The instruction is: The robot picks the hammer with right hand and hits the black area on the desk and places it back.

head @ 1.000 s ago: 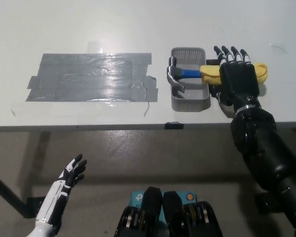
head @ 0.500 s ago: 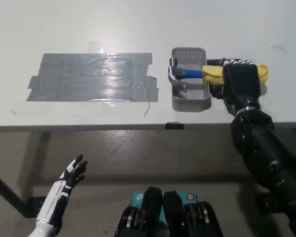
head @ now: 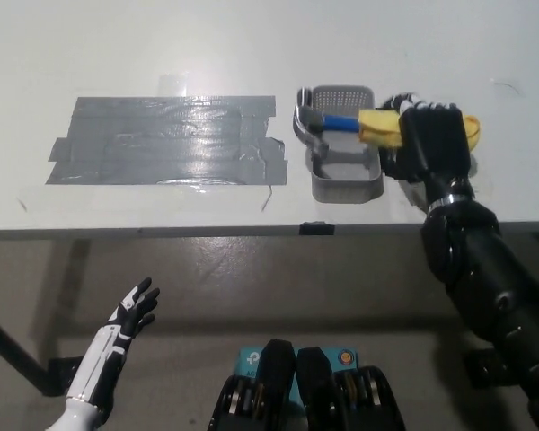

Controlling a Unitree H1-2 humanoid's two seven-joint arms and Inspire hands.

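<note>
Head view: the black right hand (head: 434, 139) grips the hammer (head: 341, 124) by its yellow handle, head over the grey tray's (head: 346, 187) left rim near the desk's (head: 251, 45) front edge. Swinging left could snag that rim. The white left hand (head: 133, 310) hangs spread below.

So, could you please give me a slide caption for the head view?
Black right hand grips the hammer over the grey basket; white left hand rests open below the table.

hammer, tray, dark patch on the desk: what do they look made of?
Hammer: head looks like polished metal, it glints; the shaft's blue and yellow grip looks rubbery or plastic, hard to tell.
Tray: grey, probably moulded plastic, with a perforated mesh-like wall.
Dark patch: overlapping strips of glossy grey tape, with wrinkles, glare and ragged ends.
</note>
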